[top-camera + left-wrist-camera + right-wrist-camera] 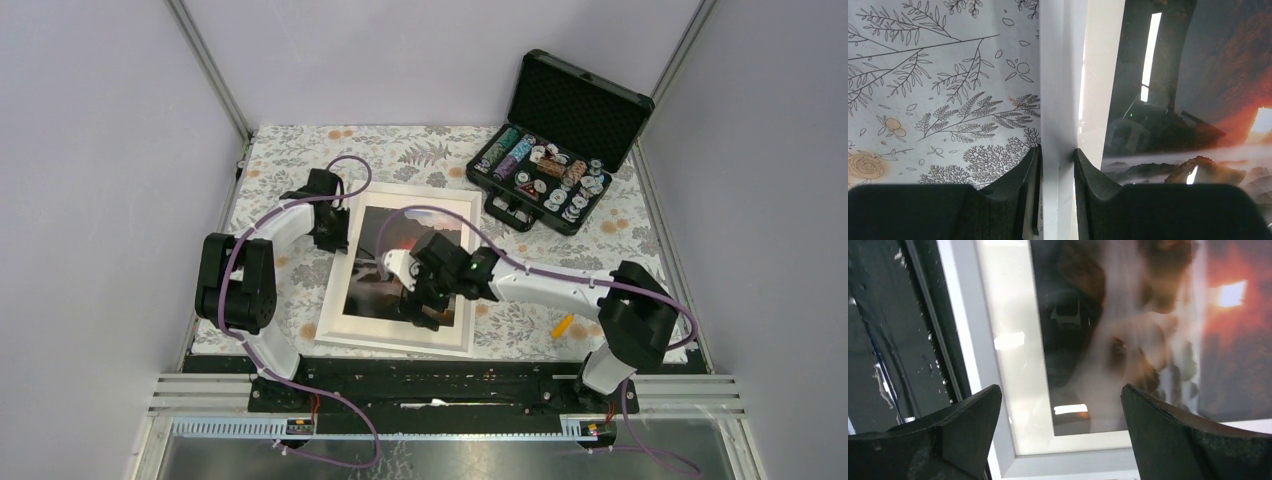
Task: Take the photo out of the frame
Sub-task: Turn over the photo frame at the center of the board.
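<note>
The frame (385, 332) lies flat, face up, on the flower-patterned table (560, 240), roughly in the middle btwn the two arms. The photo (372, 280) sits inside it under the glass, w/ a wide pale mat around it (red-orange glow near the top, misty pale band lower down).

The left gripper (335, 230) is at the frame's left edge. In the left wrist view its fingers (1028, 170) are clenched on the narrow white border (1058, 75), one finger on the outer side over the tablecloth, the other on the inner side over the mat. The photo (1228, 75) shows to the right of the grip, w/ reflections on the glass.

The right gripper (418, 298) hangs over the near half of the frame. In the right wrist view the gripper (1060, 395) is spread wide, released, grasping nothing. Below it are the frame's corner (963, 315) and the photo (1128, 340). Whether the fingertips touch the glass can't be told.

At the far right of the table stands an open black case (585, 105) w/ poker chips (545, 175), close to the frame. A small orange-yellow item (562, 325) lies near the right arm's base.
</note>
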Motion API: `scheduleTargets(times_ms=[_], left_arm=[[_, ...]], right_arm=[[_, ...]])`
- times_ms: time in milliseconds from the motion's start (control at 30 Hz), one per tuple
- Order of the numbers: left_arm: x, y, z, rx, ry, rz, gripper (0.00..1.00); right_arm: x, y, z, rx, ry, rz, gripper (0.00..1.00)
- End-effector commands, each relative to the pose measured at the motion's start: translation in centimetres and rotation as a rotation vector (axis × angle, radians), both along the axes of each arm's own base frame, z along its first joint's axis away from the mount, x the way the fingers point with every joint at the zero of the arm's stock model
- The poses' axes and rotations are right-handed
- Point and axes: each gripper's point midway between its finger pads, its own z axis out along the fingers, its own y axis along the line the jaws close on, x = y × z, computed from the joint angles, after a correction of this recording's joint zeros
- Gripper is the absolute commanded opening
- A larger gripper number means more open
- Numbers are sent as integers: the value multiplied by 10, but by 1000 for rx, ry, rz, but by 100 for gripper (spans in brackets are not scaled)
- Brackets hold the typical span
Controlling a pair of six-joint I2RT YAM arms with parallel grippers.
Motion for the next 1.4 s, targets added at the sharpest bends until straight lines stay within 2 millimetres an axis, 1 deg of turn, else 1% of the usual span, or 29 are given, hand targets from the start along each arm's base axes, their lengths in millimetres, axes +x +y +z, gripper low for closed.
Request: scheduleTargets(times_ms=[0,133,200,400,467,667,867,967,1033,1067,1100,1133,1167,1233,1267,1300,1367], left_arm=[[23,7,28,28,-85,83,0],[23,8,25,35,-78,95,0],[23,8,23,36,-75,97,0],[23,8,19,39,-62,98,0],[23,9,19,41,-64,98,0],[24,10,19,44,-72,102,0],[24,11,19,47,-75,101,0],[25,10,19,44,-76,101,0],[25,9,19,36,-72,93,0],[25,8,19,30,-69,83,0],[25,7,19,23,-69,75,0],[25,8,19,24,-68,69,1],[25,6,21,6,-66,55,5],[23,4,25,-29,-63,28,20],[23,4,28,-50,-63,19,26],[21,5,31,-76,-66,12,35],[17,9,37,-137,-74,11,57]], right_arm=[[-24,17,1,17,-93,112,95],[-54,37,2,46,-63,161,92],[-63,44,-2,59,-61,179,89],[-83,54,-32,14,-90,218,80],[-82,56,-40,-7,-113,214,80],[-68,56,-58,-67,-162,155,75],[-69,46,-84,-143,-146,160,67],[-68,41,-94,-181,-174,163,60],[-69,40,-97,-191,-177,164,51],[-69,40,-96,-190,-177,164,42],[-69,41,-95,-189,-174,164,32],[-69,42,-92,-187,-172,164,26],[-69,43,-90,-188,-172,160,19],[-67,46,-83,-188,-173,149,3],[-66,48,-79,-185,-178,144,0],[-64,50,-74,-177,-184,138,0],[-61,54,-64,-160,-198,130,0]])
